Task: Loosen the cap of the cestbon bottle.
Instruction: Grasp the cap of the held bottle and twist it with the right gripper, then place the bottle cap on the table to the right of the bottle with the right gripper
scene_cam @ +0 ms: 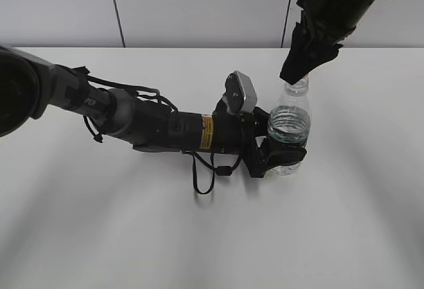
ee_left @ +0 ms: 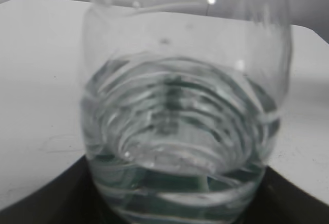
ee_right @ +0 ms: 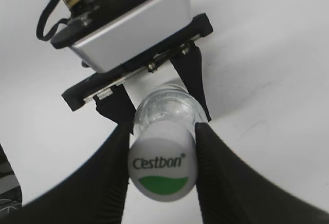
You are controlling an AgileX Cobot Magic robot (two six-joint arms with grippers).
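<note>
The cestbon bottle [scene_cam: 289, 120] stands upright on the white table, clear plastic with water. My left gripper [scene_cam: 283, 148] is shut on its lower body from the left; the left wrist view is filled by the bottle [ee_left: 180, 131]. My right gripper [scene_cam: 295, 77] comes down from above and is shut on the cap [ee_right: 163, 171], white with a green half-moon and "Cestbon" lettering, one black finger pressed on each side of it [ee_right: 162, 147]. In the exterior view the cap is hidden by the fingers.
The white table [scene_cam: 132, 236] stretches all round the bottle. A pale wall stands behind it. The left arm's wrist camera housing [ee_right: 128, 23] sits just to the left of the bottle. A black cable loop [scene_cam: 202, 179] hangs under the left arm.
</note>
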